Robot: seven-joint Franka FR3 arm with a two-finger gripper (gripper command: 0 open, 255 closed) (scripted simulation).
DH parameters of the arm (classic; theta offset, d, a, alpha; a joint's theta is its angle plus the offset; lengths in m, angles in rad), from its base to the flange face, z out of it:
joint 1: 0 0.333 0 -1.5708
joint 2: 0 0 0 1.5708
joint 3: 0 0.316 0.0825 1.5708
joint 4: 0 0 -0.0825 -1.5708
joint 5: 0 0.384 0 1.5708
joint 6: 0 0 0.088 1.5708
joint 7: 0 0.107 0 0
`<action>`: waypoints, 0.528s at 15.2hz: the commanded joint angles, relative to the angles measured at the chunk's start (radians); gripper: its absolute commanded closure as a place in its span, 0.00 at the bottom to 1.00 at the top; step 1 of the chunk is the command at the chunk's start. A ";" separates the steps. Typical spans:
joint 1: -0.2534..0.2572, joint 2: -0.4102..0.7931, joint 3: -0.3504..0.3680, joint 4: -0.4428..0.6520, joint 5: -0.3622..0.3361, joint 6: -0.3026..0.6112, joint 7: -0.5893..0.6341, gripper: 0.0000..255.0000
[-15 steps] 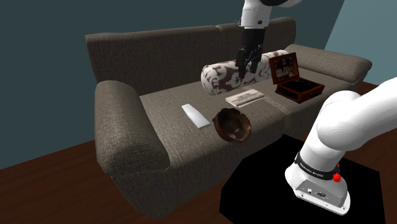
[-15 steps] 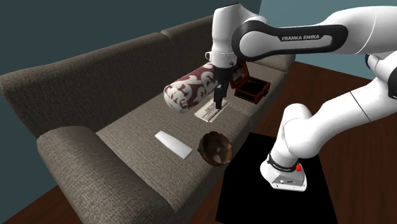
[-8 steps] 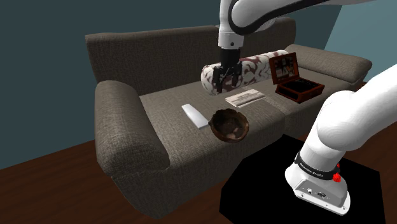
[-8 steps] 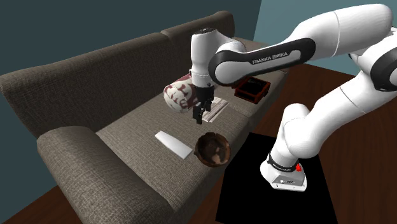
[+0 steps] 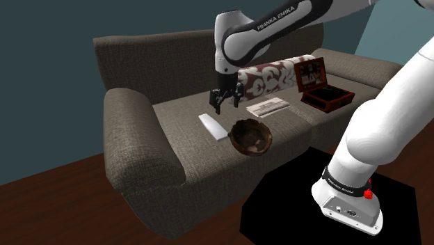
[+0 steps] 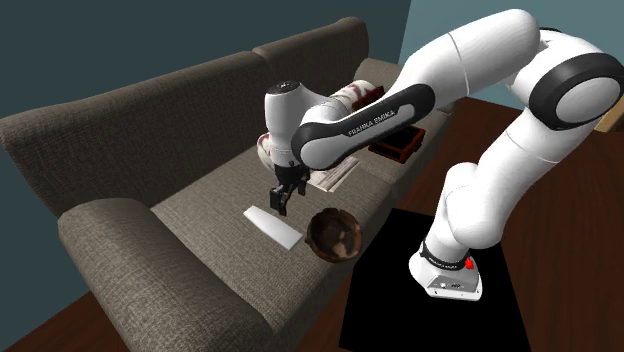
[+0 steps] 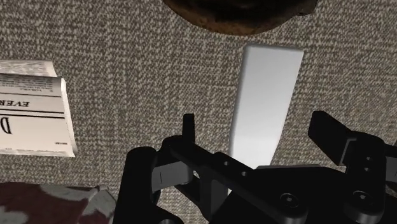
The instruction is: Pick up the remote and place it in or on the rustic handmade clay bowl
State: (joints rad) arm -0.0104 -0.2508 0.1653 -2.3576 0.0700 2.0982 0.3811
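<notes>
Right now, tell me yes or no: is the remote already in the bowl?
No, the white remote lies flat on the sofa seat beside the brown bowl, not inside it.

White arm [image 6: 480, 55] — dark joints, black claw [image 6: 279, 202].

Dim, even lighting mutes the sofa [image 5: 174, 160], while the white arm [image 5: 375, 132] stands brightest.
</notes>
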 commanded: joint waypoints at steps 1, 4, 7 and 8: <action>-0.006 0.079 0.015 0.038 -0.019 0.045 0.051 0.00; -0.007 0.199 0.033 0.102 -0.057 0.102 0.133 0.00; -0.004 0.283 0.038 0.155 -0.089 0.134 0.190 0.00; -0.003 0.290 0.038 0.149 -0.091 0.147 0.192 0.00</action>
State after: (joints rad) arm -0.0141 0.0179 0.2031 -2.2173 -0.0143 2.2320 0.5636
